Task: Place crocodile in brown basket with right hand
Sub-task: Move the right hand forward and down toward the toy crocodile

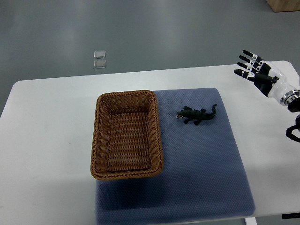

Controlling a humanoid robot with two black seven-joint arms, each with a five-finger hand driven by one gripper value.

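Observation:
A small dark green toy crocodile [197, 114] lies on the blue mat [206, 168], its snout pointing left toward the basket. The brown wicker basket [157, 136] stands just left of it, holding nothing. My right hand [253, 68] hovers at the far right over the white table, up and to the right of the crocodile and well apart from it. Its fingers are spread and hold nothing. The left arm does not show.
The white table [47, 140] carries the mat and basket. Two small clear squares [99, 59] lie on the grey floor beyond the table's far edge. A wooden corner [283, 4] shows at top right.

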